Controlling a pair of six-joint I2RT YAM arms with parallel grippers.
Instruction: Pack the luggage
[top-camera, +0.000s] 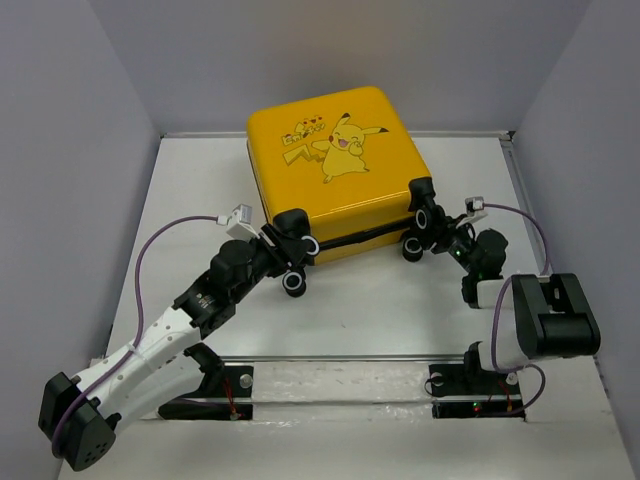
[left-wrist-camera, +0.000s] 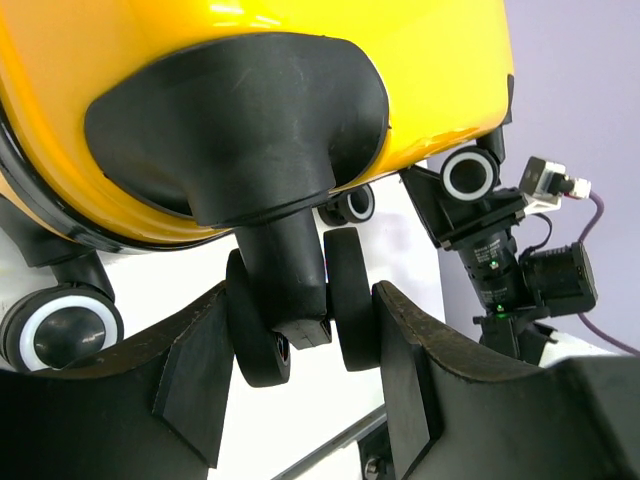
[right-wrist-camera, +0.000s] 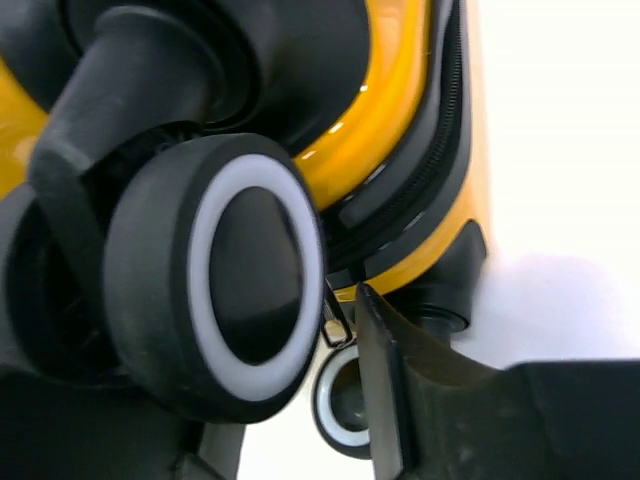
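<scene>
Currently the luggage (top-camera: 335, 165) is lying flat near the middle of the desk's (top-camera: 400, 310) far edge, print side up, with its wheel end facing the near edge. It is looking closed: the two shells are meeting along a black zip seam (top-camera: 360, 235), so no lining is showing.

The left gripper (left-wrist-camera: 300, 340) is sitting on the near-left caster (left-wrist-camera: 300, 310), with one finger pressing each side of the twin wheels, so it is looking clamped on that caster. The right gripper (top-camera: 438, 235) is reaching in at the near-right caster (right-wrist-camera: 215, 280). One finger (right-wrist-camera: 395, 390) is showing just beside the wheel and the other is hiding, so I cannot tell whether the jaws are pinching it or standing clear.

Handling, as a guess: the hard glossy shell is staying rigid but is likely being slippery, and it is too wide to grip across. The casters and their black housings are offering the only small hold points. They are swivelling and rolling, so a grip there is risking a twist. The case is probably being light for its bulk.

Looks: the case is showing bright yellow, with rounded corners, a yellow cartoon character on the lid, and black wheels with white rings.
</scene>
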